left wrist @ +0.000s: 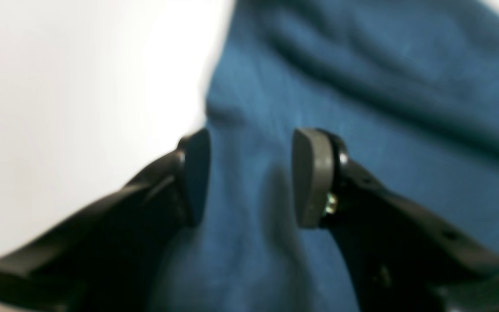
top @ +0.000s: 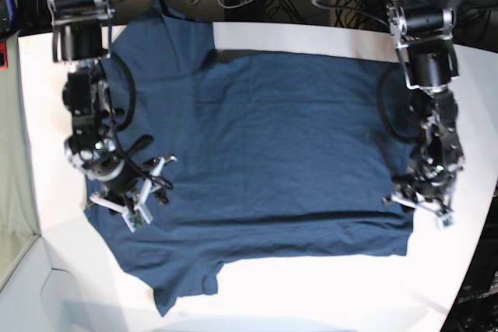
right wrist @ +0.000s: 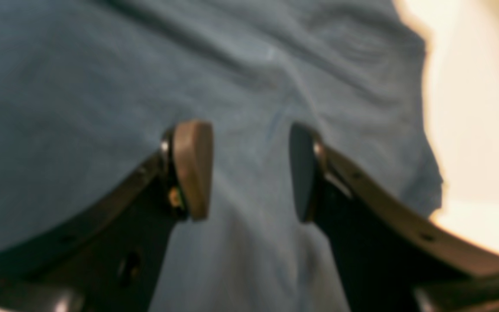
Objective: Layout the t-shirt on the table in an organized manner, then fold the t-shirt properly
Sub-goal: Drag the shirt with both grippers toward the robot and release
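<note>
Navy cotton, the t-shirt (top: 264, 153) is lying spread across the white table (top: 327, 293), wrinkled in places. The left gripper (left wrist: 251, 177) is hovering over its edge with jaws spread, while the right gripper (right wrist: 249, 171), jaws likewise parted, is hanging above the opposite side.

You had a plain dark navy t-shirt (top: 264, 153) with no pattern showing, lying on a matte white table (top: 327, 293). In the left wrist view the cloth (left wrist: 362, 108) read as a brighter blue, and in the right wrist view it (right wrist: 80, 86) looked washed-out grey-blue. Your left gripper (left wrist: 251, 175) was black with a grey pad (left wrist: 312, 177). Your right gripper (right wrist: 249, 171) was black too, one pad (right wrist: 193, 169) tan-brown. The table beside it glowed cream (right wrist: 474, 130).
</note>
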`<state>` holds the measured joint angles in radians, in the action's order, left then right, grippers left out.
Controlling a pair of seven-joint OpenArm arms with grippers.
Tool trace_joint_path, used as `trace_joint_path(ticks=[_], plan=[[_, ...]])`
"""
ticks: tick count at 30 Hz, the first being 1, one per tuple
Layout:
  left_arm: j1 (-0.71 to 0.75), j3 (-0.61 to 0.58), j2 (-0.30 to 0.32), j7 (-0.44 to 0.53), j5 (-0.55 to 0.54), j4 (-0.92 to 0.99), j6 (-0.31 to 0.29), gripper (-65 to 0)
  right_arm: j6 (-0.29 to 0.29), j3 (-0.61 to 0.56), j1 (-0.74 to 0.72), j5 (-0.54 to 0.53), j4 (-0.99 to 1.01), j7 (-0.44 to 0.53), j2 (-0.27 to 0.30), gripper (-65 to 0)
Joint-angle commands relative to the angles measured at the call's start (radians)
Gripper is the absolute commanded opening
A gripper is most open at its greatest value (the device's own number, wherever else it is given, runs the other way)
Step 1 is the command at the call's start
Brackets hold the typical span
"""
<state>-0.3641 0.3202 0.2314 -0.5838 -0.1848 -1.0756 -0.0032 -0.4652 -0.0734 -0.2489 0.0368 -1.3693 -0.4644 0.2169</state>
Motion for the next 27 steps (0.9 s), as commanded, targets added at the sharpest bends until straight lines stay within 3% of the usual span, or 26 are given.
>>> trace_joint_path(ticks=[1,5,7,17,20,27], plan=[[0.004,0.026,0.010,-0.032,0.000,-0.084,-0.002,-35.4,0.001,0.004,0.006,-0.010,-0.057,0.020,0.009,-35.2],[0.135,0.125,-0.004,-0.172,0.000,-0.320,-0.002,-35.2,0.001,0.014,0.125,-0.008,-0.193,-0.003,0.009,-35.2],[0.205,0.172,-0.037,-0.193,0.000,-0.400,-0.002,-35.2,0.001,0.048,0.182,-0.008,-0.233,-0.033,0.003,-35.2],[0.411,0.224,-0.108,-0.192,0.000,-0.423,-0.002,-35.1,0.001,0.146,0.319,-0.011,-0.241,-0.044,-0.057,-35.2],[0.446,0.224,-0.099,-0.181,0.003,-0.400,-0.002,-35.1,0.001,0.146,0.326,-0.011,-0.239,-0.046,-0.055,-35.2],[0.485,0.225,-0.056,-0.040,0.000,-0.291,-0.002,-35.1,0.001,0.148,0.354,-0.011,-0.244,-0.046,-0.055,-35.2]])
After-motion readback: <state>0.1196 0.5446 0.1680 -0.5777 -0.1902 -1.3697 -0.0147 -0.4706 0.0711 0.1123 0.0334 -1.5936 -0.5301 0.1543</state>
